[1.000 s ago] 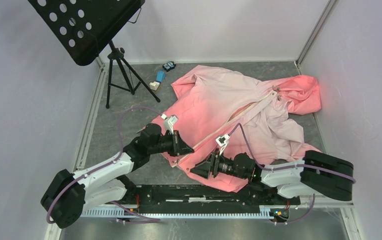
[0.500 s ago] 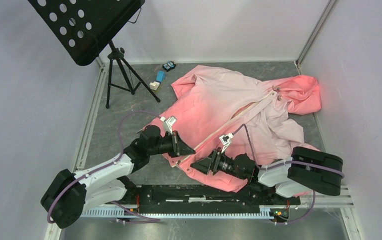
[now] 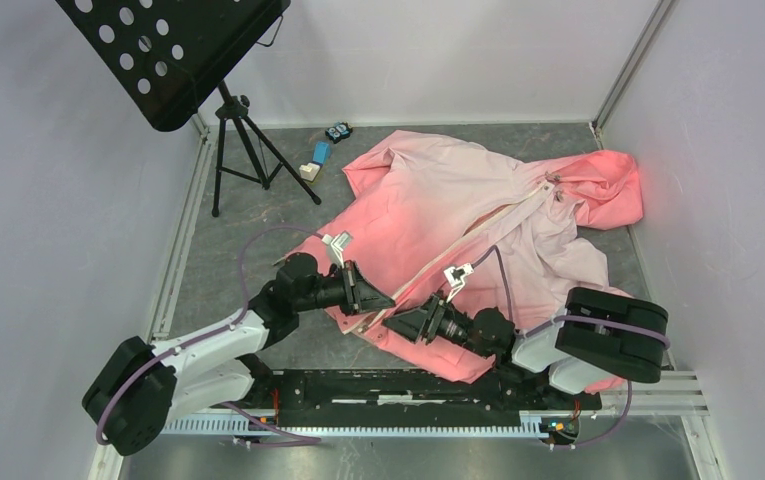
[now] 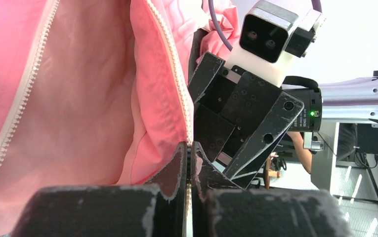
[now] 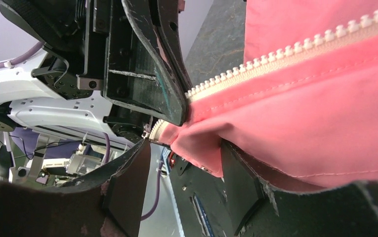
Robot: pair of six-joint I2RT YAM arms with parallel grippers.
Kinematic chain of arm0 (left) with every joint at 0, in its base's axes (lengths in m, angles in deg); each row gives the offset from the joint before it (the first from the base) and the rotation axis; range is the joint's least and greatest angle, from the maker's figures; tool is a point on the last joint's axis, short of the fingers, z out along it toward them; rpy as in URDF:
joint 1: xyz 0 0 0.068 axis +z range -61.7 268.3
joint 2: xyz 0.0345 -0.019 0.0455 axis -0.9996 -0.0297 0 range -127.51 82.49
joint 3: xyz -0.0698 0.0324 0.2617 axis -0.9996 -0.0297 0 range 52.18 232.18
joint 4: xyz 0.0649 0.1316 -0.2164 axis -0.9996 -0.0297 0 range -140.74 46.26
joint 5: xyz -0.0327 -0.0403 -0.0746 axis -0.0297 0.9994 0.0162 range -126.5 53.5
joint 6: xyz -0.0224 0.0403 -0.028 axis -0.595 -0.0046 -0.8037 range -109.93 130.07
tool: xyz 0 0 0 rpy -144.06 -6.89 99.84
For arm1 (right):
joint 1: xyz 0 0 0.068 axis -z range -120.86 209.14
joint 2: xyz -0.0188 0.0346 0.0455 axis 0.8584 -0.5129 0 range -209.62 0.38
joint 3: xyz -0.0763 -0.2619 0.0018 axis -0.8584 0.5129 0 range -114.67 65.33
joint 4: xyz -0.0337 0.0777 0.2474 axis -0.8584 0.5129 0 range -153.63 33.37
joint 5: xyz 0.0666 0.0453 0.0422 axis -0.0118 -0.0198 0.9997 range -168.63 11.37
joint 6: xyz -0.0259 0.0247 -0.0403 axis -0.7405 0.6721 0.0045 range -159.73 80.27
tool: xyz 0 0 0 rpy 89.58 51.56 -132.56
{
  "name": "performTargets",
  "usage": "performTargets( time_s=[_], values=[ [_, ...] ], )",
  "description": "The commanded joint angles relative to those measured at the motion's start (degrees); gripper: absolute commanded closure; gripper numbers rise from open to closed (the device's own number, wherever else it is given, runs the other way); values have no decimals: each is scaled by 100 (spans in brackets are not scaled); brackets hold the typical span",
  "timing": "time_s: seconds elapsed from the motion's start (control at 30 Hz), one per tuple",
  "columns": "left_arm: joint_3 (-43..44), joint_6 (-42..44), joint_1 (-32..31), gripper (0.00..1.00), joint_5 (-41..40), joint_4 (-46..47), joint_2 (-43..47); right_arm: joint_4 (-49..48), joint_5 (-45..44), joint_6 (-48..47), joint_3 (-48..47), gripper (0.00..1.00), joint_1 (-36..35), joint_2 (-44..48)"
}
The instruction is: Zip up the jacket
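grey table [image 3: 208,290], pale walls [image 3: 458,60]. at the zipper [image 3: 498,222]'s lower end, nearest the arm bases, the left gripper [image 3: 386,302] is clenched on the jacket [image 3: 428,190]'s toothed edge. the right gripper [image 3: 394,322] has slid in just beside it, jaws apart around the same corner and narrowing, so a second grip looks close. beyond that end the front lies open, the hood [image 3: 608,180] farthest.

Bright even light from above, faint soft shadows around the jacket [image 3: 458,200], top view sharp, both wrist views blurred at the bottom below the jacket, blown-out white right of it in left wrist view
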Motion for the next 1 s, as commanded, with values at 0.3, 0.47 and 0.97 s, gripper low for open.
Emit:
performTargets(
  time_s=[0.3, 0.47, 0.97],
  values=[
    [-157, -127, -12, 98, 700, 819, -166, -38, 246, -513, -256, 40, 139, 222],
    [-53, -110, -11, 98, 825, 1031, -413, 65, 134, -757, -264, 46, 137, 367],
    [-69, -403, -29, 98, 985, 1632, -739, -560, 12, -699, -94, 62, 164, 267]
  ],
)
